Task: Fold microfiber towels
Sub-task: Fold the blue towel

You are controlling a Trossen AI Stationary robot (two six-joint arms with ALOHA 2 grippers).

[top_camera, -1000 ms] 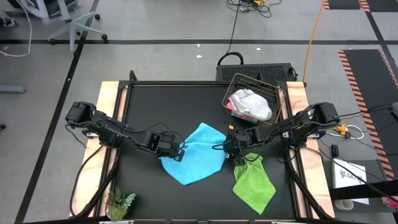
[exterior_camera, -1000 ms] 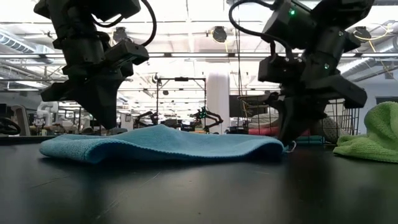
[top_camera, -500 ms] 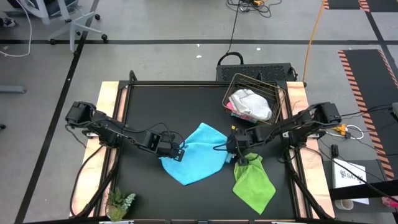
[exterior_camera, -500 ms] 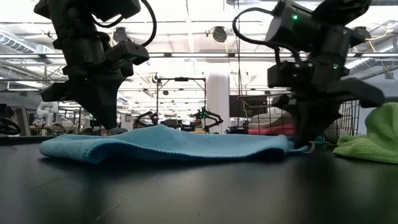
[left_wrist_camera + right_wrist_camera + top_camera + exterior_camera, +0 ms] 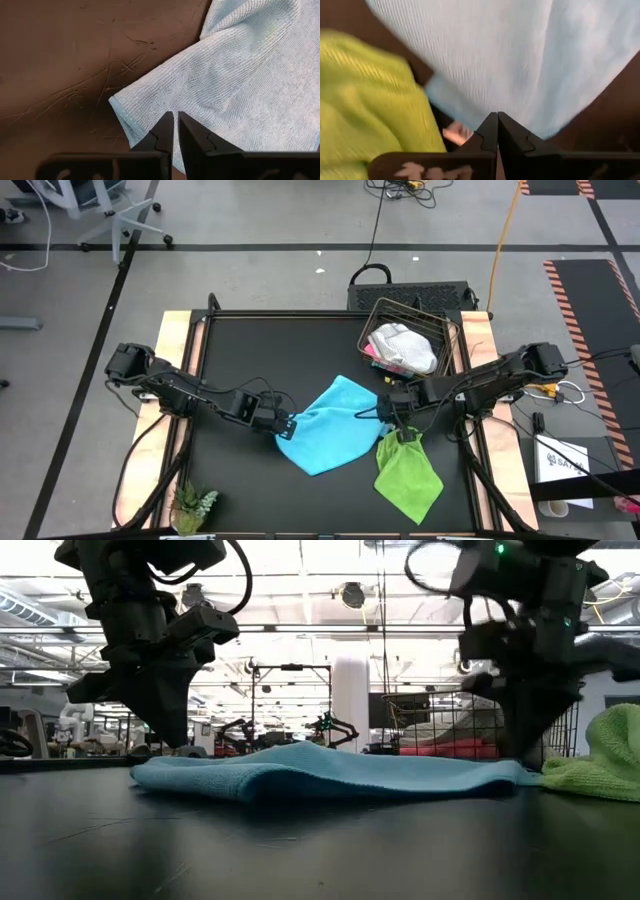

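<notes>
The black table lies bare behind and left of the blue towel. To its right, the green towel and wire basket crowd the passage; a small plant occupies the front-left corner.

A grey floor crossed by dark tape lines surrounds the work table. An office chair base stands at the upper left. A black cable and an orange cable run across the floor. Striped hazard tape lies at the right. Seen level, a large hall stretches behind, with ceiling beams and lights and a white column.
</notes>
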